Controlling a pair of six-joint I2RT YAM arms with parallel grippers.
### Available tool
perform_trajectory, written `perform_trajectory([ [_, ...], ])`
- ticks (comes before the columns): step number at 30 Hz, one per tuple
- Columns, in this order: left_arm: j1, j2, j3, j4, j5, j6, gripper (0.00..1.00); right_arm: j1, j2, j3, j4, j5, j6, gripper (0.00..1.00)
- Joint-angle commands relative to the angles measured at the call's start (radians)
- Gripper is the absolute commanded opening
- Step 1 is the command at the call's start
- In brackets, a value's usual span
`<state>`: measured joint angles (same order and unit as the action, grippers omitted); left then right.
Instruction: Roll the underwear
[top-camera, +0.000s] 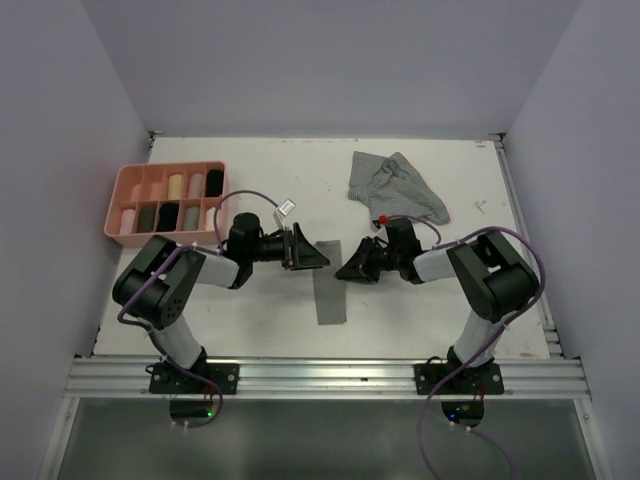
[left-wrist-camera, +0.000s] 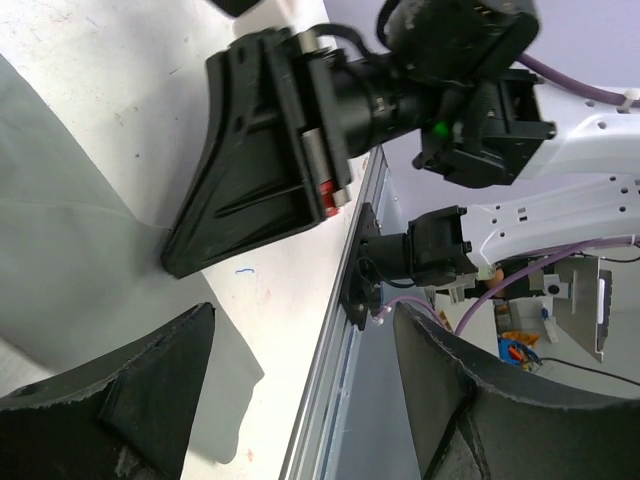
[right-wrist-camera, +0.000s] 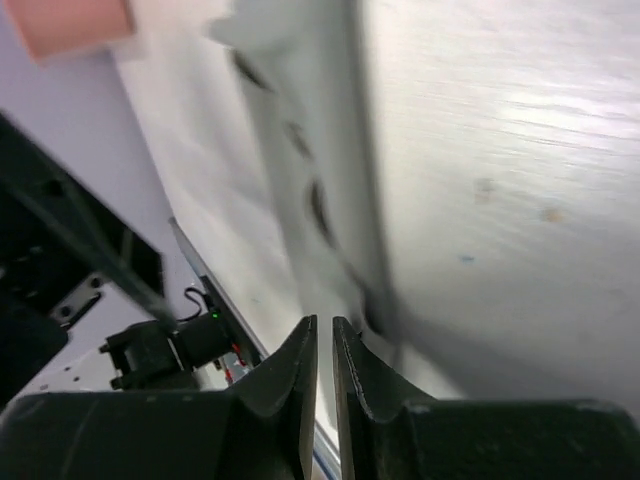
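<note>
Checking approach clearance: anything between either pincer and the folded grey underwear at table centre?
Nothing visible. The folded grey underwear lies flat on the table, and the left pincer and right pincer face each other over its far half. The pink tray and the striped underwear lie off to the sides.

Pink tray (top-camera: 160, 169) sits at the far left of the white table (top-camera: 260, 325), close by the wall (top-camera: 60, 150). A metal rail (top-camera: 330, 375) runs along the near edge.
</note>
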<state>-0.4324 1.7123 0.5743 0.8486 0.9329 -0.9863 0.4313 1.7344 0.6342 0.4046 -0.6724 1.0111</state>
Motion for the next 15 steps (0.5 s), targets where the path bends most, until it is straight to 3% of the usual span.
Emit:
perform_trajectory([
  [1,0.007,0.027,0.022,0.096,0.021,-0.02,0.75,0.004,0.085,0.018,0.01,-0.018,-0.029,0.15],
  [11,0.006,0.147,0.05,-0.081,-0.043,0.093,0.66,0.001,0.096,0.015,-0.089,0.05,-0.077,0.1],
  [15,0.007,0.168,0.104,-0.289,-0.123,0.228,0.62,0.001,0.094,0.028,-0.124,0.059,-0.092,0.1],
])
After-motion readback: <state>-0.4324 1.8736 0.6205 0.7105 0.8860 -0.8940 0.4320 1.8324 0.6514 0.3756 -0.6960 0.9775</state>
